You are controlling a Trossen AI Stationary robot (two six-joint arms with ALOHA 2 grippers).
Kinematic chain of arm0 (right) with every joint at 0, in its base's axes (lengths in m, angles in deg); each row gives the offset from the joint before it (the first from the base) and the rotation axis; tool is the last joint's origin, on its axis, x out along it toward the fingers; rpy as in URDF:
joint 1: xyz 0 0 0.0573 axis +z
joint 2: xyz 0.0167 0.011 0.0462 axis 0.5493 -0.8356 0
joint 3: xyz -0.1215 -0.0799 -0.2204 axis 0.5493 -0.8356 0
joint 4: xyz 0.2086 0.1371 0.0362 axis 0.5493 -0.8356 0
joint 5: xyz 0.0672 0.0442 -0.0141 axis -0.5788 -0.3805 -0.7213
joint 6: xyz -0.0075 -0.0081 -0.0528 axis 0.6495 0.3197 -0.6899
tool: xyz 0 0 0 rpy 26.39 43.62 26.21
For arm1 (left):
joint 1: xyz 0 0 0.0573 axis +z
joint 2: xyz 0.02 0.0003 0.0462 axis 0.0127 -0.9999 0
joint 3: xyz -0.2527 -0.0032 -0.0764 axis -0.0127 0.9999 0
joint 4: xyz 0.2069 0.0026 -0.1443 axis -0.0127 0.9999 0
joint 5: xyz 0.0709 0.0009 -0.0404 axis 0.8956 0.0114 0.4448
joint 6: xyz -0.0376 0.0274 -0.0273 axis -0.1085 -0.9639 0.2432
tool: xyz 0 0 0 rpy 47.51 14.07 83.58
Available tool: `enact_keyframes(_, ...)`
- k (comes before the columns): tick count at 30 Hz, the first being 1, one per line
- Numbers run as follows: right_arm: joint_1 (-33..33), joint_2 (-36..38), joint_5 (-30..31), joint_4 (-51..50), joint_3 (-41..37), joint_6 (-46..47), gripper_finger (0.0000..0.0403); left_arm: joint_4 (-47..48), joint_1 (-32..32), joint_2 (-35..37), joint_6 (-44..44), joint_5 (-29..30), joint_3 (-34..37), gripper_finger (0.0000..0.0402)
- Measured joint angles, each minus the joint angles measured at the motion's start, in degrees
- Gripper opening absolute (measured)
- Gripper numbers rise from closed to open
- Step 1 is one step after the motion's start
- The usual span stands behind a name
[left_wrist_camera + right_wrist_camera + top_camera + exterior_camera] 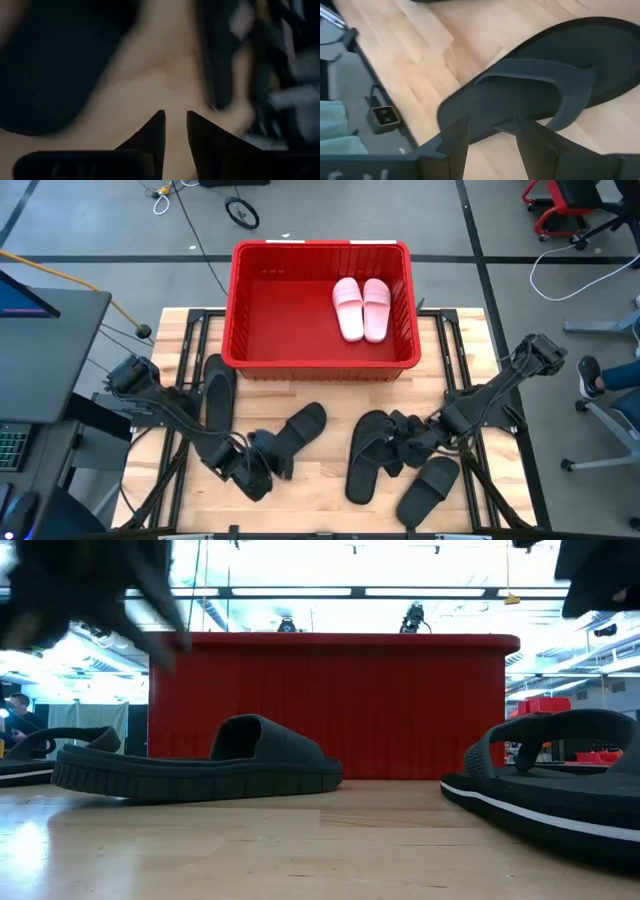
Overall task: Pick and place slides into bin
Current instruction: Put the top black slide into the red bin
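Note:
The red bin stands at the table's far middle, with two pale pink slides lying side by side on its floor. Black slides lie flat on the wooden table: one in the middle, one at the near right. A black thong-strap flip-flop lies at the left, another right of middle. My left gripper hovers by the middle slide's near end, fingers almost together and empty. My right gripper is open above the right flip-flop, touching nothing.
The bin's front wall stands behind the middle slide. Bare wood lies along the near edge between the two grippers. Metal frame rails run along the table's left and right sides. Cables and chairs are on the floor beyond the table.

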Motion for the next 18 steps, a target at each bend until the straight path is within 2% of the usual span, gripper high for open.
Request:
enact_keyframes(2, 1.2, 0.4, 2.0, 1.1, 0.0, 0.9, 0.0164, -1.6, 0.7, 0.0, 5.0, 2.8, 3.9, 0.0072)
enact_keyframes(4, 2.2, 0.5, 3.7, 2.2, 0.0, 1.1, 0.0164, -7.4, 1.8, 0.0, 5.7, 4.3, 7.4, 0.0066)
enact_keyframes(8, 2.8, 0.5, 5.8, 4.2, 0.0, 1.1, 0.0164, -24.6, 4.2, -1.2, -2.8, 4.9, 12.5, 0.0063)
enact_keyframes(10, 2.8, 0.5, 6.7, 4.9, 0.0, 1.1, 0.0164, -29.3, 5.4, -2.1, -7.4, 4.9, 13.1, 0.0071)
enact_keyframes(15, 2.8, 0.5, 8.4, 7.0, 0.0, 1.1, 0.0164, -30.2, 8.5, -3.7, -21.0, 4.8, 11.0, 0.0118)
enact_keyframes(18, 2.8, 0.5, 8.4, 7.5, 0.0, 1.1, 0.0164, -29.9, 10.1, -3.7, -24.2, 3.6, 11.0, 0.0156)
